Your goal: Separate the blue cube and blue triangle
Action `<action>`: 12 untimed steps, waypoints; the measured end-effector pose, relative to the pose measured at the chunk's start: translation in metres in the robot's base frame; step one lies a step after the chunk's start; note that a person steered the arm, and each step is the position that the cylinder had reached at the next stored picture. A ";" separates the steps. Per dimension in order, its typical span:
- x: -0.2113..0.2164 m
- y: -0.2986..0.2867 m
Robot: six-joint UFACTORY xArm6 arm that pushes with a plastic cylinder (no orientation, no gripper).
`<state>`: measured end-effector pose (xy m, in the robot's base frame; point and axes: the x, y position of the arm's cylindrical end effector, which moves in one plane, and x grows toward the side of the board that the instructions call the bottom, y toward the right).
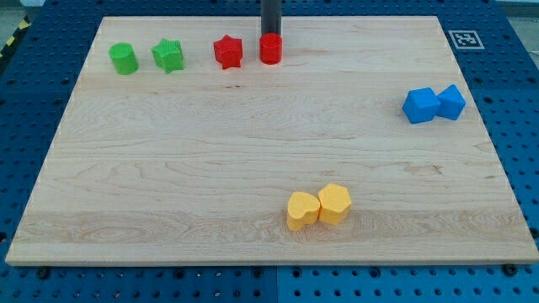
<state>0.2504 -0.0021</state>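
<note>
Two blue blocks sit touching each other near the board's right edge. The larger left one looks like the blue cube [420,105]. The smaller right one looks like the blue triangle [453,102]. My dark rod comes down at the view's top centre. My tip [270,34] is right behind a red cylinder [270,49], touching or almost touching it. The tip is far to the left of and above the blue blocks.
A red star [227,52] sits just left of the red cylinder. A green star [168,55] and a green cylinder [124,58] are at the top left. Two yellow blocks [303,210] [334,203] touch near the bottom centre. A marker tag [462,39] lies off the board's top right corner.
</note>
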 end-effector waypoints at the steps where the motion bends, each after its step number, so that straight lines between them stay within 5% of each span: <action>1: 0.014 0.000; 3: 0.008 0.037; 5: 0.013 0.197; 7: 0.099 0.347; 10: 0.157 0.285; 12: 0.152 0.237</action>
<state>0.4022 0.2351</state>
